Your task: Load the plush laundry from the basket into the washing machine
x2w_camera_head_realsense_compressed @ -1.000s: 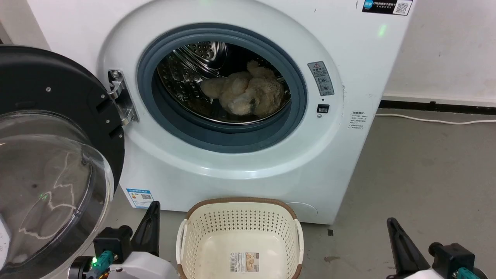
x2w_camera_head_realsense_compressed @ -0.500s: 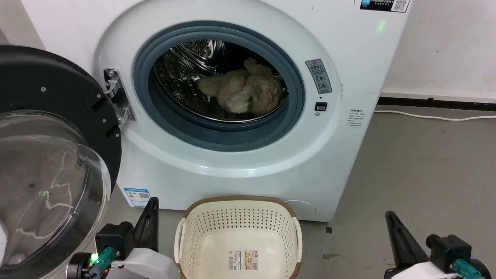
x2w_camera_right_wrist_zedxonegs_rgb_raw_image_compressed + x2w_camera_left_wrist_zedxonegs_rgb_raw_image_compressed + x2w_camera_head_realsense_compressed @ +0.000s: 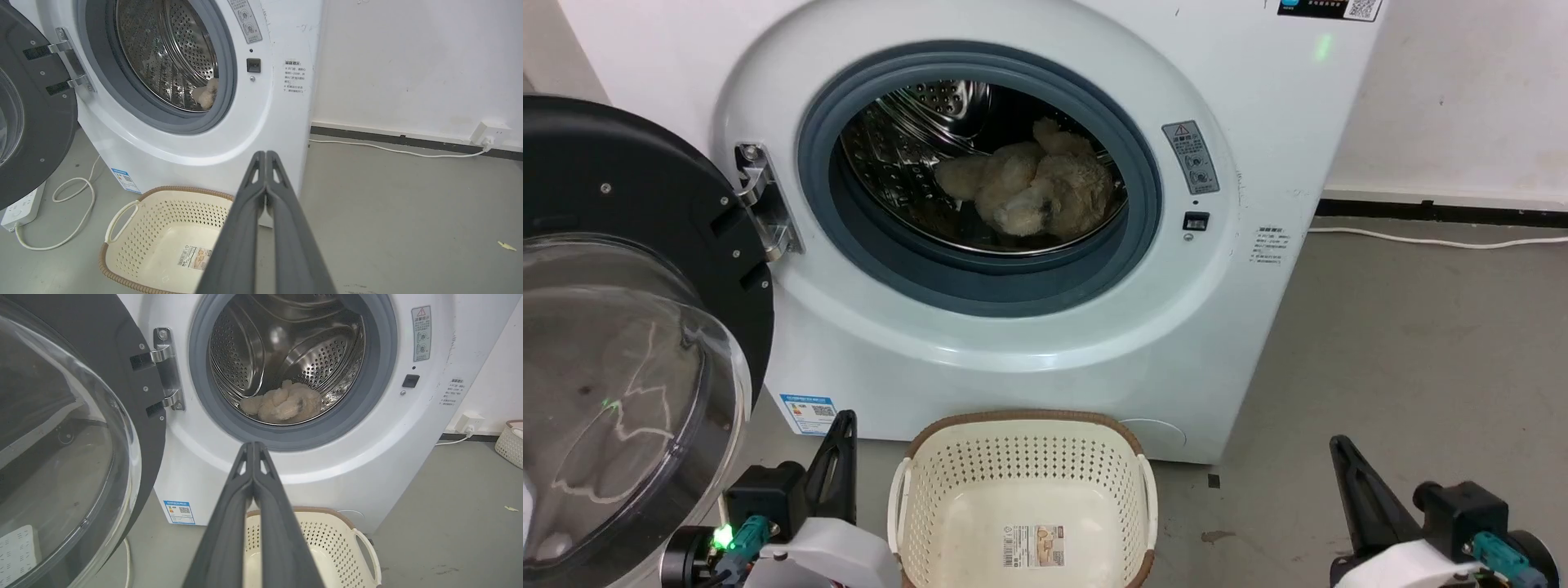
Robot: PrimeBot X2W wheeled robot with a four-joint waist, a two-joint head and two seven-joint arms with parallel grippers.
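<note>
The cream plush teddy bear (image 3: 1029, 189) lies inside the steel drum of the white washing machine (image 3: 1029, 343), also seen in the left wrist view as the plush (image 3: 282, 405). The machine's round glass door (image 3: 629, 327) hangs wide open at the left. On the floor before the machine stands the cream basket (image 3: 1021, 482) with nothing but its label sticker inside. My left gripper (image 3: 845, 420) is shut at the basket's left, its fingers (image 3: 253, 446) pressed together. My right gripper (image 3: 1339, 445) is shut at the basket's right, fingers (image 3: 265, 154) closed on nothing.
A white power strip and cable (image 3: 24, 204) lie on the grey floor under the open door. A white cord (image 3: 392, 150) runs along the wall to a socket (image 3: 488, 132) at the right. Another pale basket (image 3: 510, 443) stands by the far wall.
The head view has shifted slightly, so the machine and basket sit a little higher and more to the left. Both grippers stay low and shut beside the basket.
</note>
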